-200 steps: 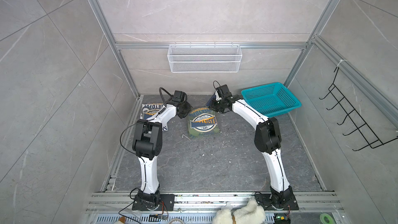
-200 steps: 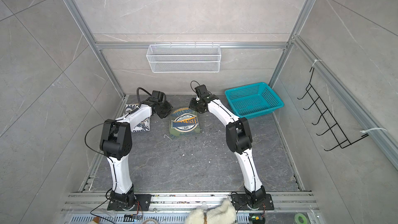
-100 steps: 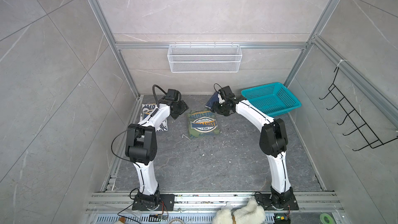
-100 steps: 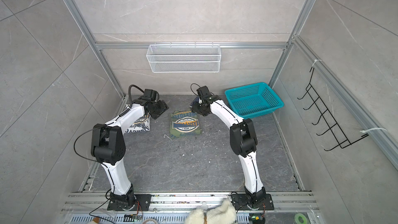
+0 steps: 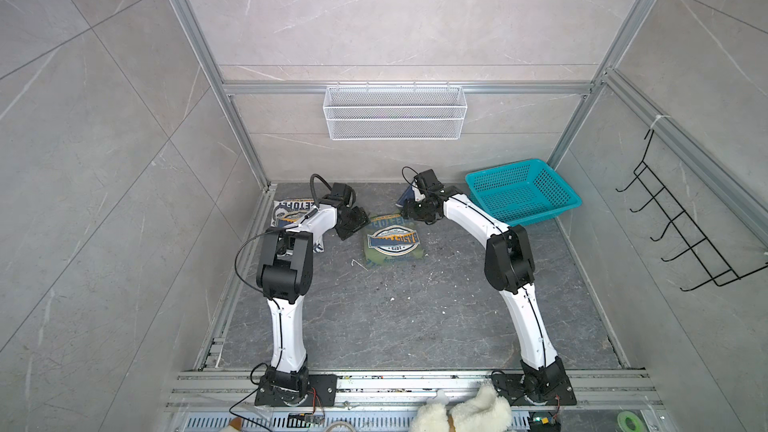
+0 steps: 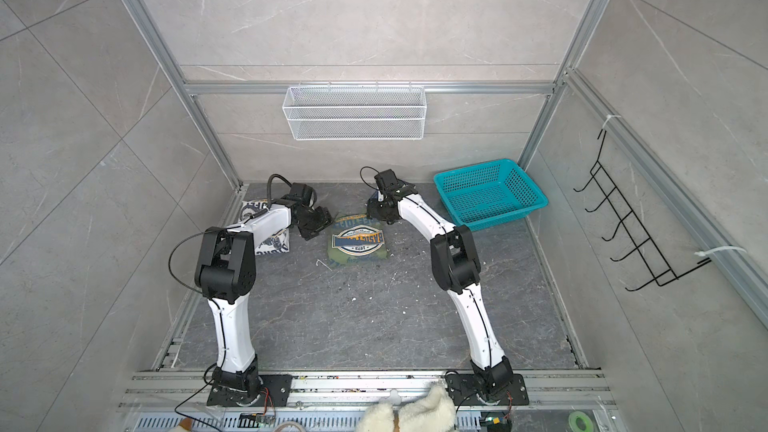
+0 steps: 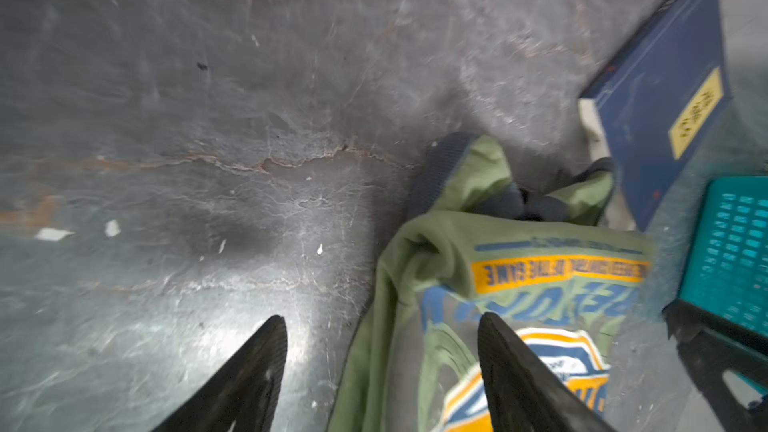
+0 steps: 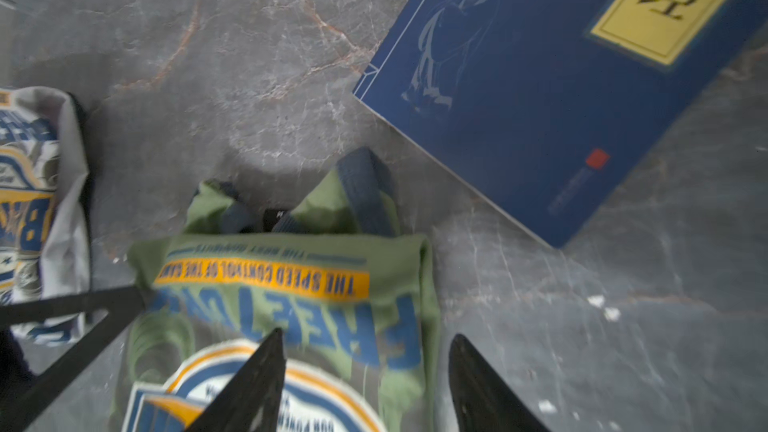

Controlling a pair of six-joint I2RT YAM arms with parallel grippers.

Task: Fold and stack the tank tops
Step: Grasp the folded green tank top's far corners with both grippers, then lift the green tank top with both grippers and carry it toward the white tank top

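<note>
Left fingers [image 7: 249, 376] and right fingers [image 8: 249, 384] have released the soft, square-folded olive top [image 5: 392, 243]

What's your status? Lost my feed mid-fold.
Left gripper and right gripper open, empty. Olive tank top folded flat; white tank top apart beside it, not stacked. Navy book close behind.

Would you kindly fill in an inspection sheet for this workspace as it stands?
Surface: grey stone-look tabletop, scattered white specks.
Job's things: olive green tank top folded, badge up; white tank top to its left, apart, not stacked, partly hidden by the left arm.
Clutter: navy book behind the olive green tank top; empty teal basket; white plush at the front edge.
Grippers: left gripper and right gripper both open, holding nothing, at the olive green tank top's rear corners.
Cables: black cable looping off the left arm.
Surroundings: white wire basket on the rear wall; black hook rack on the right wall.
</note>
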